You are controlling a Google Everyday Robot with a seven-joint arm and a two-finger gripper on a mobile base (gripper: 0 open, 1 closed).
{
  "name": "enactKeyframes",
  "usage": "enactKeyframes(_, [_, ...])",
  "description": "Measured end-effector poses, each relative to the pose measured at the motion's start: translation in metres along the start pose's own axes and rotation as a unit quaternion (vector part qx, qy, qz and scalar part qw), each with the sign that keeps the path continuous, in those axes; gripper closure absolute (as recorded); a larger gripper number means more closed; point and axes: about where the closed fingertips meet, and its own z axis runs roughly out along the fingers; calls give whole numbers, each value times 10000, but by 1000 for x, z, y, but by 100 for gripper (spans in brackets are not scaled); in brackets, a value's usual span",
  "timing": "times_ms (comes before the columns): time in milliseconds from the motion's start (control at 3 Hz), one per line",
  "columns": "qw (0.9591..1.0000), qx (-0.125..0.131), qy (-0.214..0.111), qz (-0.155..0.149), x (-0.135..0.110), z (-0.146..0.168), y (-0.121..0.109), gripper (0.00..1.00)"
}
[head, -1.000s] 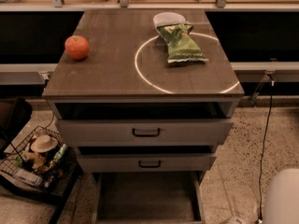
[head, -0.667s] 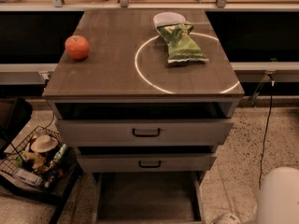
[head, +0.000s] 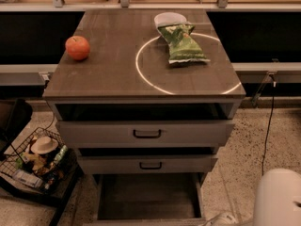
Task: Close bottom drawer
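The bottom drawer (head: 148, 195) of the grey-brown cabinet is pulled far out. Its long shallow tray is open and looks empty, and its front is cut off by the lower frame edge, so its handle is out of view. The white arm (head: 278, 197) stands at the lower right, beside the drawer's right side. Of my gripper (head: 219, 219) only a pale bit shows at the bottom edge, just right of the drawer's front right corner.
The middle drawer (head: 149, 165) and top drawer (head: 146, 133) stand slightly out, each with a black handle. On the cabinet top (head: 103, 74) lie an orange fruit (head: 77, 47), a green chip bag (head: 182, 44) and a white bowl (head: 168, 19). A wire basket of items (head: 35, 161) stands on the floor at the left. A cable (head: 269, 112) hangs at the right.
The white arm has moved a little left and further into view at the lower right. The pale gripper part has come a little further into view by the drawer's front right corner. The bottom drawer has moved slightly in; the other drawers have not moved.
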Motion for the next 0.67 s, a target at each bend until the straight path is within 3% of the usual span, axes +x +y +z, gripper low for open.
enactKeyframes(333, [9993,258,-96,-237,-9,8,-30,100])
enactKeyframes(667, [9993,258,-96,-237,-9,8,-30,100])
